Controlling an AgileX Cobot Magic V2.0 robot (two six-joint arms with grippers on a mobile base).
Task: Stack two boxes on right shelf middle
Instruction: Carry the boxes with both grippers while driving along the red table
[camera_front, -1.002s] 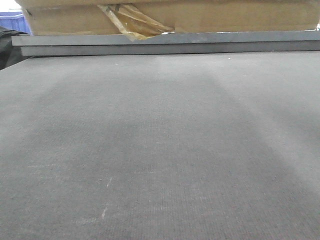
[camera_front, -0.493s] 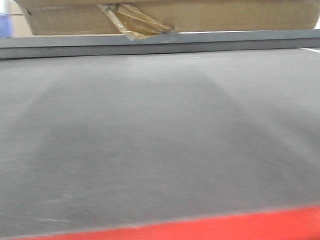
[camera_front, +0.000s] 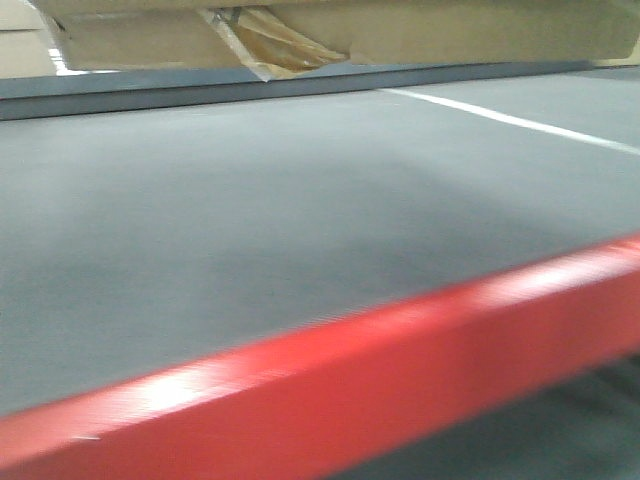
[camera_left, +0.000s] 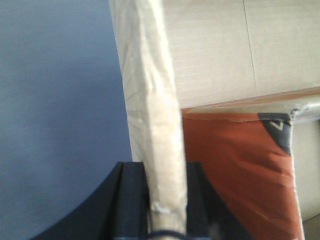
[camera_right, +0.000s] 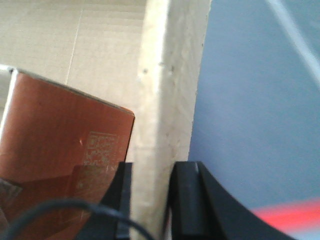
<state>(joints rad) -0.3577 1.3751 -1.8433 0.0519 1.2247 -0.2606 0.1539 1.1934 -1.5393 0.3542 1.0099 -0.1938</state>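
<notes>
A brown cardboard box (camera_front: 400, 30) with torn tape hanging from it fills the top edge of the front view, held above a grey shelf board (camera_front: 250, 220). My left gripper (camera_left: 166, 172) is shut on the box's pale left wall (camera_left: 155, 100), beside an orange-red box inside. My right gripper (camera_right: 152, 172) is shut on the box's right wall (camera_right: 170, 75), next to an orange-red box inside.
A red shelf beam (camera_front: 350, 390) crosses the front view's foreground, edging the grey board; it also shows in the right wrist view (camera_right: 290, 217). A white line (camera_front: 520, 122) runs across the grey surface at the right. A dark cable (camera_right: 65, 210) loops by the right jaws.
The red beam has risen into view from the bottom edge and now slants across the foreground. The grey surface has shifted and a white line has appeared. The box stays gripped.
</notes>
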